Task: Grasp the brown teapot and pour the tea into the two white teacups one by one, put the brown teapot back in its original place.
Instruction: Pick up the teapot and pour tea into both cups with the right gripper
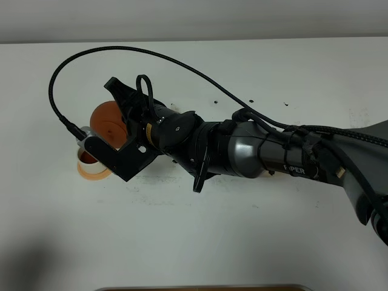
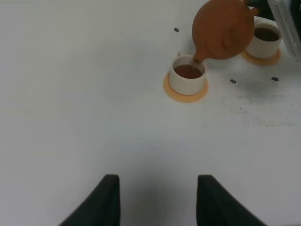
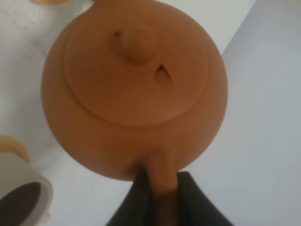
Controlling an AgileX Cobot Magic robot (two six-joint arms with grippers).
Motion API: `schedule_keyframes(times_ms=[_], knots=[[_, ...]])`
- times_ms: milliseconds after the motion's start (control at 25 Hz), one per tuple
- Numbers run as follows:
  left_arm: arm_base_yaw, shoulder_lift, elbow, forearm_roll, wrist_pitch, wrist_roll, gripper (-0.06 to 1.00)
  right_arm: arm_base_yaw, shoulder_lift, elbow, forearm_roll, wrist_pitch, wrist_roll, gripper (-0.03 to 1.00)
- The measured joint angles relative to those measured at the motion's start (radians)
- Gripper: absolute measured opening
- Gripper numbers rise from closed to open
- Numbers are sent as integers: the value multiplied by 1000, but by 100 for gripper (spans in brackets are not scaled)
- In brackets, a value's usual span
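Right gripper [image 3: 162, 197] pinches the round terracotta clay teapot [image 2: 225, 29] by its handle (tilted), spout over 1 white cylindrical teacup [image 2: 187, 74]; left gripper [image 2: 157, 202] fingers spread.

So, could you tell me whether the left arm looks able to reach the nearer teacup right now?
Probably not cleanly: the table ahead of the open left gripper is bare, but the tilted brown teapot, held by the right gripper, hangs over the nearer teacup.

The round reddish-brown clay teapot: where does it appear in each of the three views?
Exterior high: the round reddish-brown clay teapot sits left of centre, partly behind the right claw's black mount.
Left wrist: upper right, tilted, spout over a small white teacup.
Right wrist: fills most of the frame, handle gripped.
Shared landmark: the round orange coaster under a cup.
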State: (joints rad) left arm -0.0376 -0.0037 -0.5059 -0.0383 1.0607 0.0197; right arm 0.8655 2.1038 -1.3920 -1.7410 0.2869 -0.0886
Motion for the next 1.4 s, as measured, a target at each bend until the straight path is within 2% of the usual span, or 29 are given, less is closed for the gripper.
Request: schedule_keyframes(times_ms=[1000,1400], knots=[[0,0,0,0,0,-1,41,0,0,-27,0,3,-56,12],[0,0,0,0,0,-1,41,0,0,-27,0,4,-115,12]])
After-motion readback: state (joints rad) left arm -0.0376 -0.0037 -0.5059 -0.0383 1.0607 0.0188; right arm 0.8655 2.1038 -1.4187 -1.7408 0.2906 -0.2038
